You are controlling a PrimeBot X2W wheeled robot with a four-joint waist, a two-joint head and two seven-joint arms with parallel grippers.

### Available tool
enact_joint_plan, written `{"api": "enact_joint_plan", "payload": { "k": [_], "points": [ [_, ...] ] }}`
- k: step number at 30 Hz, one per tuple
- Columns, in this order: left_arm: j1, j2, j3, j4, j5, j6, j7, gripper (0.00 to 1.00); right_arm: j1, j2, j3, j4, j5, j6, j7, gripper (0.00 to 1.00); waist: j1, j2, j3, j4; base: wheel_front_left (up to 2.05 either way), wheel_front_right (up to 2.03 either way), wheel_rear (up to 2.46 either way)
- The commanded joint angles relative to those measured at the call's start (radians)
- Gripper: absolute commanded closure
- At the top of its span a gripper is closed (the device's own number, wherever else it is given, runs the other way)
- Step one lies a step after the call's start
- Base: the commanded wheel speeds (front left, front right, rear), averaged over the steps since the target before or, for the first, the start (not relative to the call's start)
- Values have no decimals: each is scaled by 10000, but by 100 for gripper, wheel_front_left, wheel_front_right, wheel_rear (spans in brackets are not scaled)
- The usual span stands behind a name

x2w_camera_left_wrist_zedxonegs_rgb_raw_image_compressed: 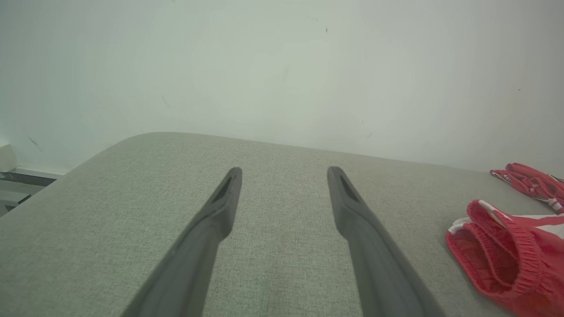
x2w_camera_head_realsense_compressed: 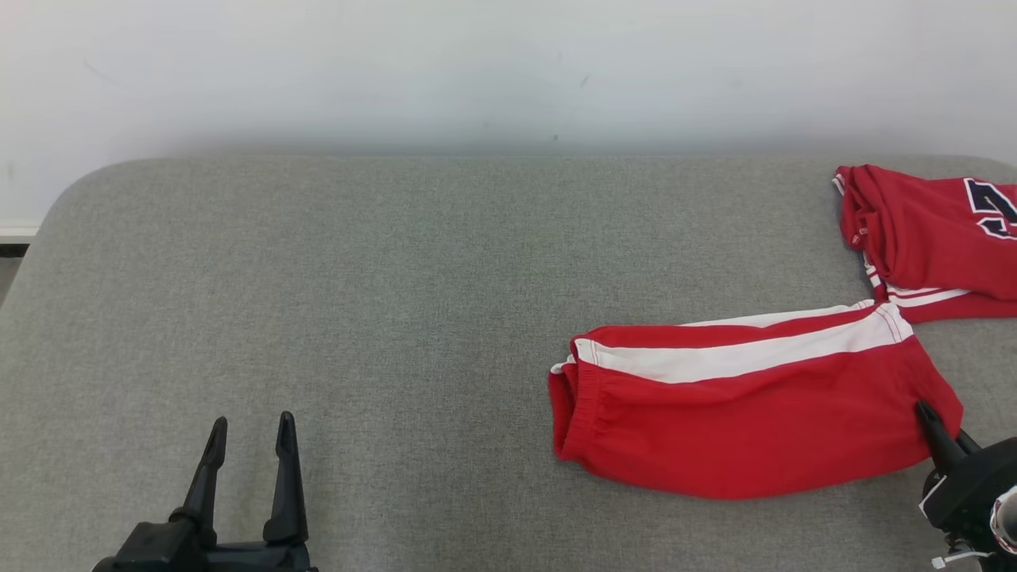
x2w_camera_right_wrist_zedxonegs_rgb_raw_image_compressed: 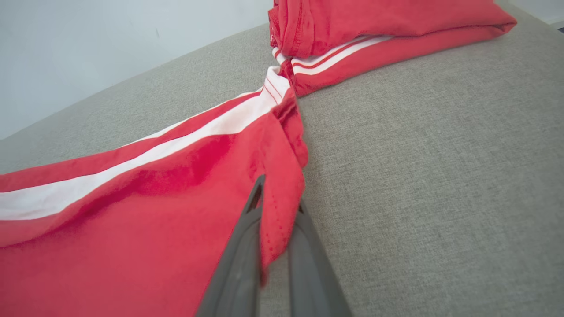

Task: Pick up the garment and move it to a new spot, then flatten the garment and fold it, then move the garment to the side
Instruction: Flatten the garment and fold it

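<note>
The right hand (x2w_camera_right_wrist_zedxonegs_rgb_raw_image_compressed: 278,207) is clenching a hem corner of the red, white-striped cloth shorts (x2w_camera_head_realsense_compressed: 739,421), which are lying on the grey fabric-covered counter (x2w_camera_head_realsense_compressed: 357,278), stretching to that hand's left. The left hand (x2w_camera_head_realsense_compressed: 253,433) is hovering released, well apart. Lifting should probably be going slowly, since only a thin fold is sitting in its grip.
</note>
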Motion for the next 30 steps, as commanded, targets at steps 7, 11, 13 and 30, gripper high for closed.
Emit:
{"api": "enact_joint_plan", "payload": {
  "k": [7, 11, 13, 30],
  "points": [
    [216, -7, 196, 67, 114, -63, -27, 0, -197, 378, -91, -649, -776, -29, -285, 100, 0, 0, -206, -100, 0, 0, 0],
    [287, -6, 210, 26, 98, -92, -27, 0, -210, 666, -77, -1291, -1421, -29, -342, 100, 0, 0, -343, -81, 0, 0, 0],
    [291, -6, 217, -9, 77, -90, -27, 0, -136, 834, -34, -1652, -1768, -29, -361, 100, 0, 0, -396, -51, 0, 0, 0],
    [114, -6, -57, -8, 16, -88, -27, 0, 630, 2667, -120, -3524, -4004, -29, 429, 100, 0, 0, -283, 492, 0, 0, 0]
  ]
}}
